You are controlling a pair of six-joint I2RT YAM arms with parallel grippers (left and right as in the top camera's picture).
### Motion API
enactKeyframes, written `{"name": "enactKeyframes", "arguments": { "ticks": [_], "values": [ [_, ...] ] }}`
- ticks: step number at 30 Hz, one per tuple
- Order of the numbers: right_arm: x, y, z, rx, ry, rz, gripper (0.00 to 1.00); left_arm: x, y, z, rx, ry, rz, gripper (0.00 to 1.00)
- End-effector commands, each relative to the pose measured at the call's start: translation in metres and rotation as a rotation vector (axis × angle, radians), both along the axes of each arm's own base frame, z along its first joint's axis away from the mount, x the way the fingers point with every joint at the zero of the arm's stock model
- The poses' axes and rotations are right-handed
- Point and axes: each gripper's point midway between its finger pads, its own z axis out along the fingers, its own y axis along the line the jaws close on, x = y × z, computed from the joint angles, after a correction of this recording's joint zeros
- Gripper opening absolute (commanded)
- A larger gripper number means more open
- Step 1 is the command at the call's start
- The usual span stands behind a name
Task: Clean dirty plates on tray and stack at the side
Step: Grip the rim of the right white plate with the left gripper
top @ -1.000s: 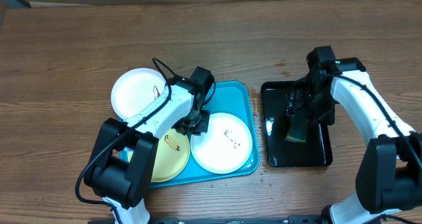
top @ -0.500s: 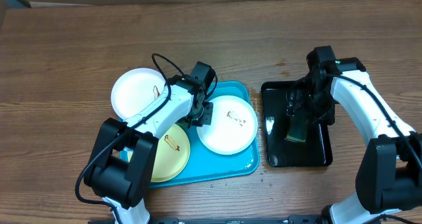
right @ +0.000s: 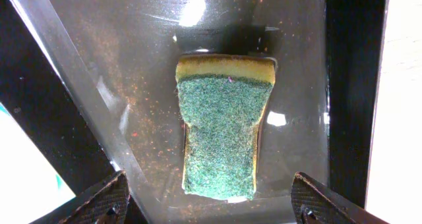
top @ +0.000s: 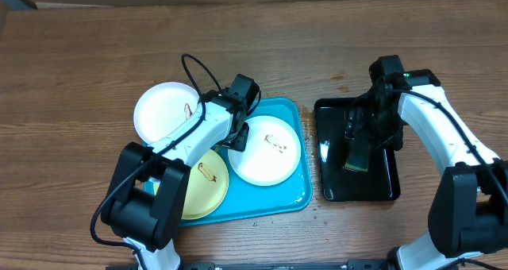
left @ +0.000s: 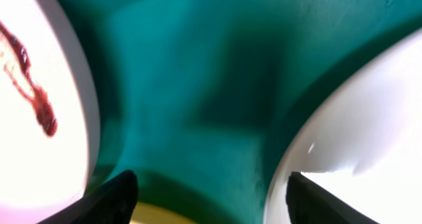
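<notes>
Now the sponge (right: 223, 128) lies squarely under the right tool (right: 211, 201), a smeared white plate (top: 268, 149) beside the left tool (left: 214, 201).
The right tool hangs open over the black tray (top: 381, 187), fingers either side of the sponge, its long axis crosswise to their closing line. The left tool, open and empty, hovers above the turquoise tray (top: 278, 194), that plate just to its right.

Yellow-green plate (top: 210, 198) partly under the left arm (top: 190, 135) — white plate (left: 369, 138) cropped, blurry
</notes>
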Motion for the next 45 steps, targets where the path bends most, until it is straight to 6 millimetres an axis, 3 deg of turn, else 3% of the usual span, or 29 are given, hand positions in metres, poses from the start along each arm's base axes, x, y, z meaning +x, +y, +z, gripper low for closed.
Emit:
{"name": "enactKeyframes", "arguments": {
  "ticks": [1,5,8,14,16,19,21,24,33,45],
  "values": [
    [0.003,0.000,0.010,0.005,-0.038,0.000,0.80,0.007,-0.018,0.015,-0.072,0.017,-0.011,0.68],
    [0.002,0.000,0.010,0.005,-0.033,0.001,0.80,-0.017,-0.039,0.030,-0.198,0.161,-0.012,0.63],
    [0.002,0.000,0.010,0.004,-0.031,0.001,0.80,-0.037,-0.053,0.035,-0.291,0.259,0.030,0.64],
    [0.002,0.000,0.010,0.004,-0.031,0.001,0.80,-0.064,-0.053,0.019,-0.280,0.321,0.321,0.61],
    [0.002,0.000,0.010,0.004,-0.031,0.001,0.80,-0.065,-0.054,0.016,-0.277,0.314,0.350,0.45],
    [0.002,0.000,0.010,0.004,-0.031,0.001,0.80,-0.064,-0.059,0.015,-0.277,0.296,0.388,0.30],
    [0.001,0.000,0.010,0.004,-0.031,0.001,0.80,-0.065,-0.054,0.015,-0.240,0.277,0.428,0.30],
    [0.001,0.000,0.010,0.004,-0.030,0.001,0.80,-0.069,-0.038,0.016,-0.149,0.240,0.537,0.20],
    [0.002,0.000,0.010,0.004,-0.032,0.001,0.80,-0.072,-0.039,0.025,-0.100,0.174,0.555,0.26],
    [0.002,0.000,0.010,0.005,-0.031,0.001,0.81,-0.079,-0.034,0.014,-0.075,0.174,0.550,0.27]
  ]
}}
